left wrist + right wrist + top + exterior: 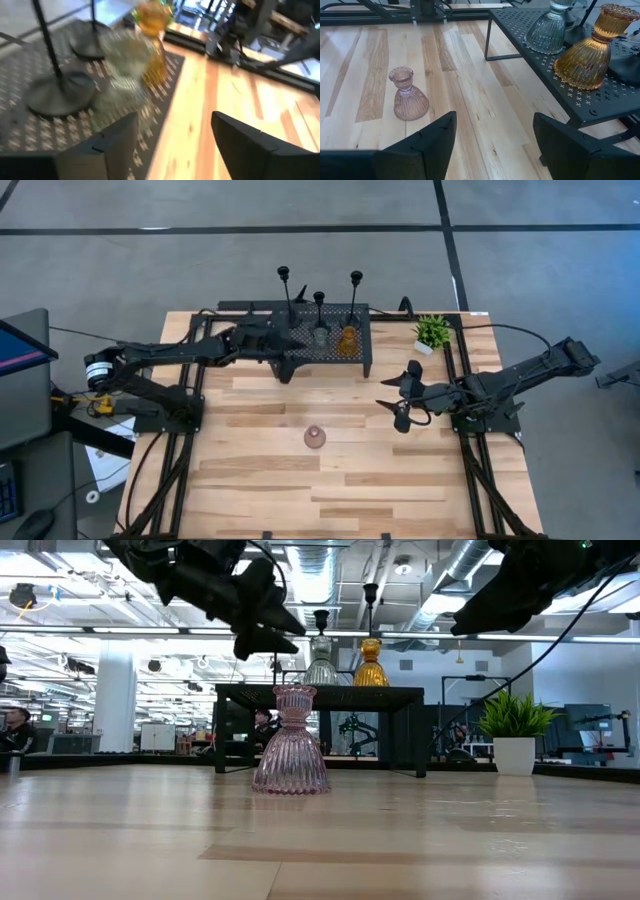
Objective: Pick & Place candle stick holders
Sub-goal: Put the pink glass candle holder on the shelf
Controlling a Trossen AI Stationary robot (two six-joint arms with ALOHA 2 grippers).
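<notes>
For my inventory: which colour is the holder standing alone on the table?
Pink ribbed glass holder, clearest in the right wrist view.

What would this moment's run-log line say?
left end effector: open, over rack beside green holder | right end effector: open, empty | amber holder: on rack | pink holder: on table

No legible text, labels, brands or numbers in any view. The holders, rack, table and arms carry no readable markings. Background room signage in the low view is too small to make out.
</notes>
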